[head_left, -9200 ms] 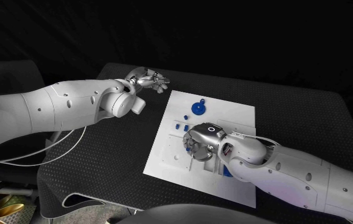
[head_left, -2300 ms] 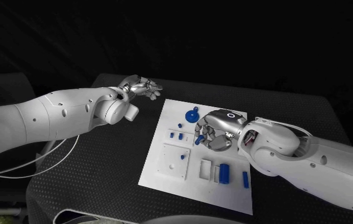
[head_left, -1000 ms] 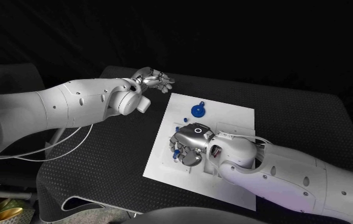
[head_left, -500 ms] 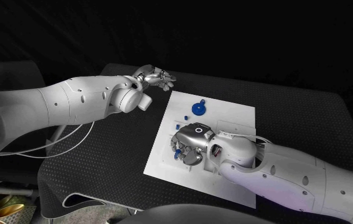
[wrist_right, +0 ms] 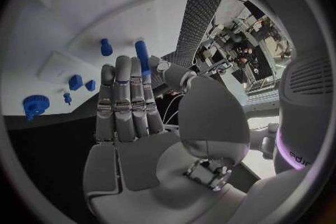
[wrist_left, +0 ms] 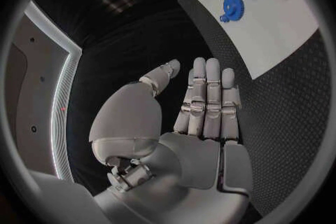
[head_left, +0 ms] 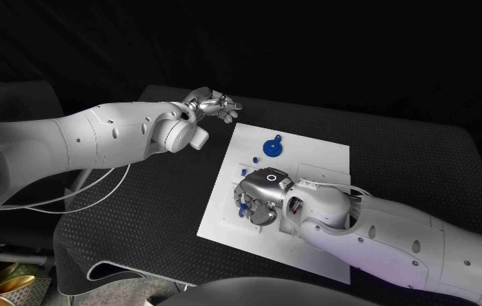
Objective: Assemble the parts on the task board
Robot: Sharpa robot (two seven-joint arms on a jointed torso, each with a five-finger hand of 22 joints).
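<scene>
White task board (head_left: 322, 158) flat mid-table. Right hand (head_left: 260, 198) low over board's near-left area, pinching a long blue part (wrist_right: 142, 57) between thumb and finger. Left hand (head_left: 215, 105) off the board's far-left corner, fingers partly curled, holding nothing. Blue gear (head_left: 271, 148) on board's far end.

The left arm reaches in to the far left, its hand (head_left: 213, 105) empty, fingers (wrist_left: 208, 95) partly curled; the right arm stretches leftward, its hand (head_left: 257, 198) pinching a blue part (wrist_right: 142, 55).
</scene>
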